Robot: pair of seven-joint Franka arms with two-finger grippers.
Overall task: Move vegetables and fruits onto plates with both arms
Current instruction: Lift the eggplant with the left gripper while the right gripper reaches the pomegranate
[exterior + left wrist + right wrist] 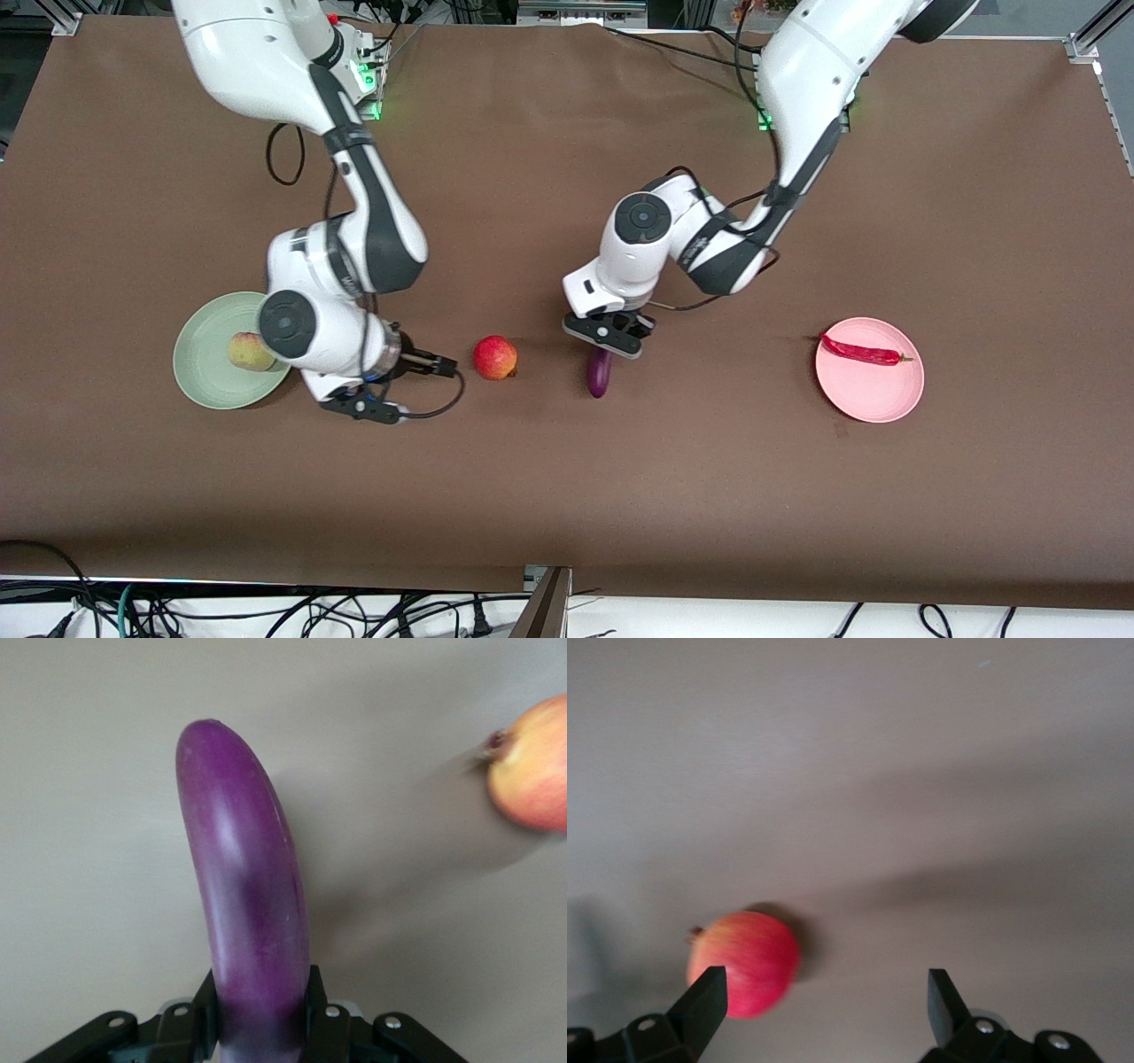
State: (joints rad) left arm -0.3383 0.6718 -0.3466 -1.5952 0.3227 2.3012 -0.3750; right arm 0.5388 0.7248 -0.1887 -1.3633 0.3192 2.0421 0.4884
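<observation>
My left gripper (608,339) is shut on the purple eggplant (600,373) near the table's middle, its free end pointing toward the front camera. In the left wrist view the eggplant (248,895) sits between the fingers of my left gripper (261,1005). The red pomegranate (494,357) lies on the table beside it, toward the right arm's end. My right gripper (418,388) is open and empty next to the pomegranate (744,961), which lies by one fingertip (707,990). The peach (250,352) is on the green plate (205,381). The red chili (864,352) is on the pink plate (873,394).
The brown table (567,496) has bare room nearer the front camera and between the eggplant and the pink plate. The right arm's wrist (310,332) hangs over the green plate's edge. Cables lie along the front edge.
</observation>
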